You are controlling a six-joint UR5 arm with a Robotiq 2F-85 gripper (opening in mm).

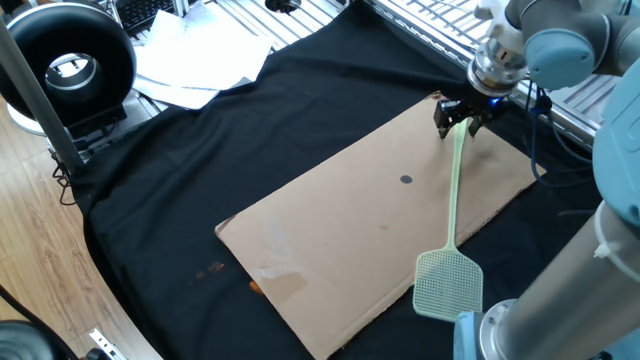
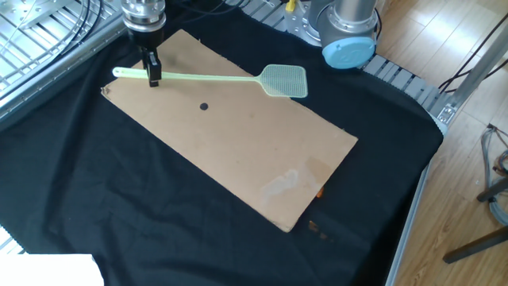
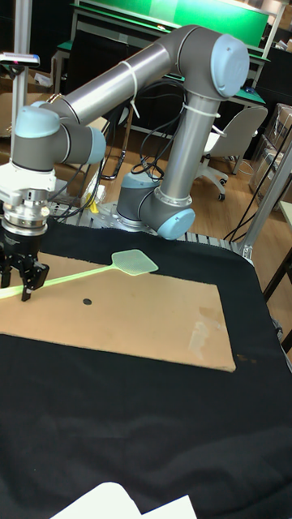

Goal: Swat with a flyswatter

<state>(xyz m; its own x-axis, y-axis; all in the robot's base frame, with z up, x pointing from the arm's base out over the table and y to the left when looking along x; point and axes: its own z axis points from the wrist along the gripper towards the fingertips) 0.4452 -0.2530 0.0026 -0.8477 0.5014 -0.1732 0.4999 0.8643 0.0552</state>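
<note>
Jaws (image 1: 462, 118) are open around the swatter (image 2: 208, 77) near the far end of its handle, away from the head. The handle runs out over the cardboard (image 2: 238, 135); the mesh head (image 1: 448, 285) lies past the cardboard's edge, over the black cloth (image 1: 200, 150).

Step in hand, as judged: the swatter is being gripped, not yet raised for the downstroke. A small dark spot (image 1: 405, 180) on the cardboard is the likely target. It lies to one side of the handle line, not under the head, so the head should be swung across to sit over the spot before it is brought down. The grip will be far from the head, so the thin handle will probably flex and lag; a short, flat stroke that lands the mesh face-down is advised. Watch for the handle turning in the jaws on impact.

View comparison: the tall view shows the handle running nearly flat from the jaws (image 3: 16, 280) to the head (image 3: 135, 261), which lies at the cardboard's far edge. The overhead views place the spot (image 2: 204, 107) against the handle more exactly. Only the tall view shows the arm (image 3: 138, 65) in full.
</note>
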